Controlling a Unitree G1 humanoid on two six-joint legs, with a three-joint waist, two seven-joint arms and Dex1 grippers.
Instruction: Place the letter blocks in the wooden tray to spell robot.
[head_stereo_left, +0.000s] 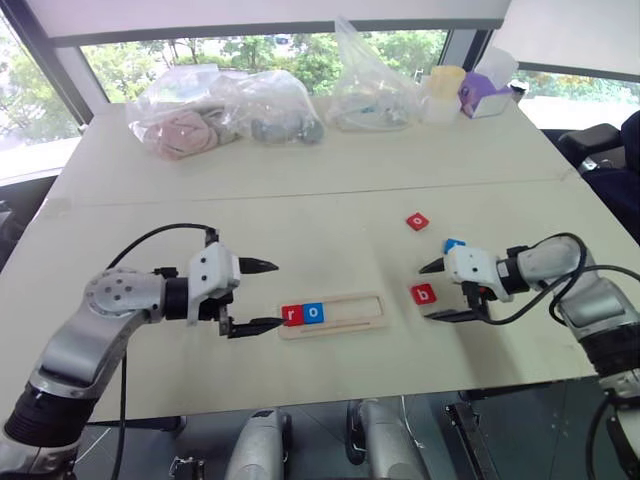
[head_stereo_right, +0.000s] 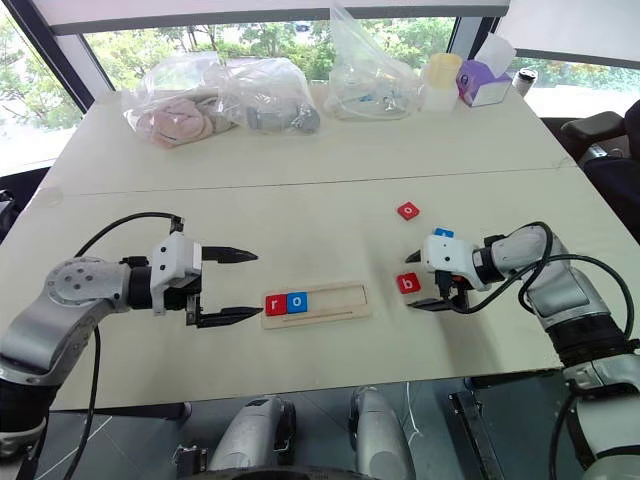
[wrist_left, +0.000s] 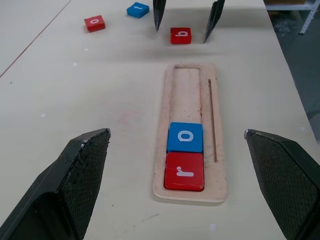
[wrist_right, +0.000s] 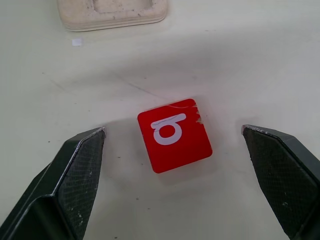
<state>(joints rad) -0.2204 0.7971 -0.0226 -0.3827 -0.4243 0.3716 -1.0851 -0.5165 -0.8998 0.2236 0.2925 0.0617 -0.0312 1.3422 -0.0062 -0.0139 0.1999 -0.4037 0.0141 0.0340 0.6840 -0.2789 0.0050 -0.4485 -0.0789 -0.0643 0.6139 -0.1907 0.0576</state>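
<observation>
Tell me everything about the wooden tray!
The tray is a long, narrow holder of pale wood with rounded corners, lying flat on the table. It has a shallow groove one tile wide and a thin slot beside it. A red r and a blue o sit side by side at its left end; the rest of the groove is bare. The open left gripper is just off that end, not touching.

- You are viewing a table (head_stereo_left: 330, 200) that daylight from the windows (head_stereo_left: 250, 50) behind it is brightening.
- Soft shadows are lying under both arms; focus is holding sharp.
</observation>
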